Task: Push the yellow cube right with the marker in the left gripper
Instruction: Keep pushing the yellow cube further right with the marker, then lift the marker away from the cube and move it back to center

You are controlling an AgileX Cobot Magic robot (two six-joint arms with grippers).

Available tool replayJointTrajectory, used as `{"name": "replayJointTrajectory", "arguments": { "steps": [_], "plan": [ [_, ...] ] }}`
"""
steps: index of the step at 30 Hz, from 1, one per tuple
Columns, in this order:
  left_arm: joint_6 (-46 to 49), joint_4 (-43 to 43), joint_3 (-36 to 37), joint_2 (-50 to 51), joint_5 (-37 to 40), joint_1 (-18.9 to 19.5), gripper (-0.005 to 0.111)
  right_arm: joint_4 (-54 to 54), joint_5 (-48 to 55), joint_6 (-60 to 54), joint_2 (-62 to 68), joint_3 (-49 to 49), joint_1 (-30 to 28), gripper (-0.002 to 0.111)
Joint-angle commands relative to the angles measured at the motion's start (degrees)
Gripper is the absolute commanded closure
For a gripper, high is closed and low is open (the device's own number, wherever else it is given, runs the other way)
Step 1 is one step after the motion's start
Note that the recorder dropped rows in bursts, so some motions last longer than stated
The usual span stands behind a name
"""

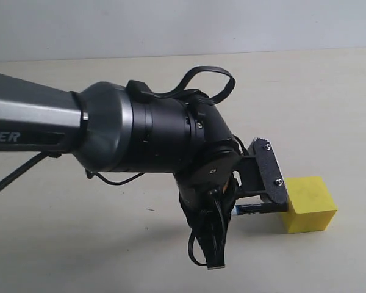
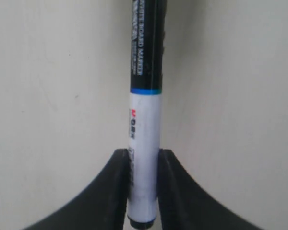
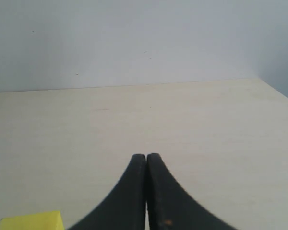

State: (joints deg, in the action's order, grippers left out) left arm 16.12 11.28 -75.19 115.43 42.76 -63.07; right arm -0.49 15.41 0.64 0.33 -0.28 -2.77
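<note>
The yellow cube (image 1: 309, 204) rests on the pale table at the lower right of the exterior view; a corner of the yellow cube (image 3: 32, 221) also shows in the right wrist view. My left gripper (image 1: 269, 177) hangs just left of the cube, its studded plate touching or nearly touching the cube's left side. It is shut on the marker (image 2: 145, 120), whose white barrel sits between the jaws and whose black end points away. A short piece of the marker (image 1: 249, 209) peeks out below the plate. My right gripper (image 3: 146, 157) is shut and empty, above the table.
The thick black-and-grey left arm (image 1: 110, 131) with looping cables (image 1: 208, 241) crosses the left and middle of the exterior view. The table's far edge meets a pale wall (image 1: 183, 24).
</note>
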Motion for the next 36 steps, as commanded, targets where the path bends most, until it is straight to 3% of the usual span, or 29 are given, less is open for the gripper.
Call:
{"name": "replayJointTrajectory", "arguments": {
  "steps": [1,18,19,24,30,36],
  "plan": [
    [0.04,0.17,-0.42,-0.06,5.0,0.13,0.107,0.1,-0.26,-0.25,-0.33,0.28,-0.34,0.108],
    [-4.34,1.84,-0.42,-0.06,5.37,2.39,0.107,0.1,-0.26,-0.25,-0.33,0.28,-0.34,0.108],
    [-6.18,2.31,-0.42,-0.06,5.37,2.66,0.107,0.1,-0.26,-0.25,-0.33,0.28,-0.34,0.108],
    [-36.39,8.97,-0.42,-0.42,5.73,7.82,0.107,0.1,-0.26,-0.25,-0.33,0.28,-0.34,0.108],
    [-56.33,3.86,-0.42,-0.41,7.04,13.94,0.107,0.1,-0.26,-0.25,-0.33,0.28,-0.34,0.108],
    [-63.5,-3.01,-0.42,-0.41,6.82,15.16,0.107,0.1,-0.26,-0.25,-0.33,0.28,-0.34,0.108]
  ]
}}
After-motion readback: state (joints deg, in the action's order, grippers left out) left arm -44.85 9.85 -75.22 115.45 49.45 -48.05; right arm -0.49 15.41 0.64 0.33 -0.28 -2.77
